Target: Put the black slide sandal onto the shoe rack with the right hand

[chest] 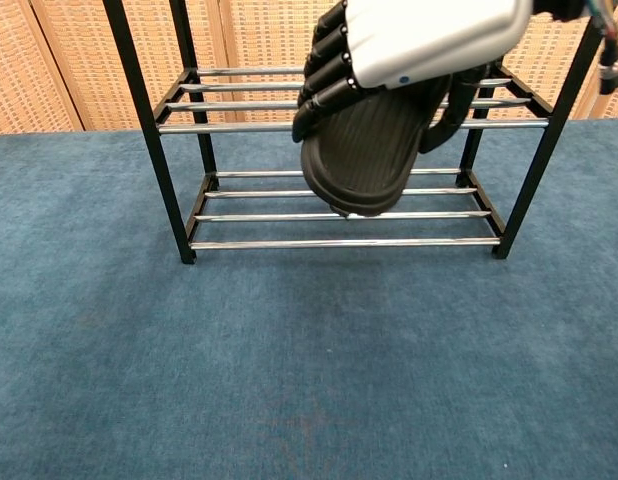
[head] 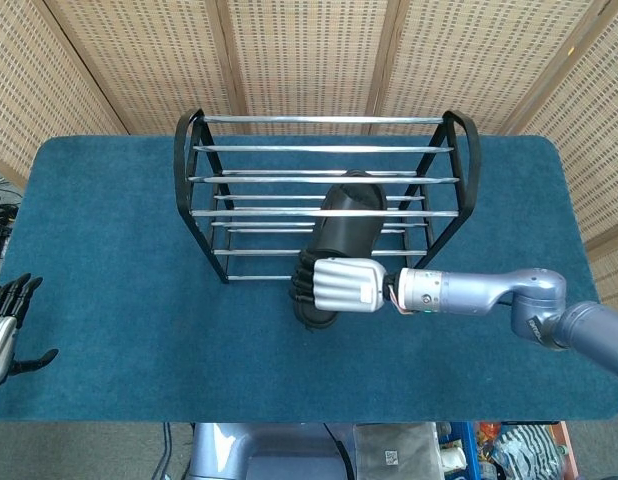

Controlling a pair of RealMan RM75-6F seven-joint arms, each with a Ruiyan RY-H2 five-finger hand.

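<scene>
Chest view: right hand (chest: 429, 40) grips the black sandal (chest: 364, 150) by its heel end, fingers (chest: 324, 70) curled round its edge, toe over the rack (chest: 339, 243) (upper rails); it looks light, rubbery, bendable

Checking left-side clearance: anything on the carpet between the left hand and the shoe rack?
Nothing: head view shows only bare blue carpet between the left hand and the shoe rack.
</scene>
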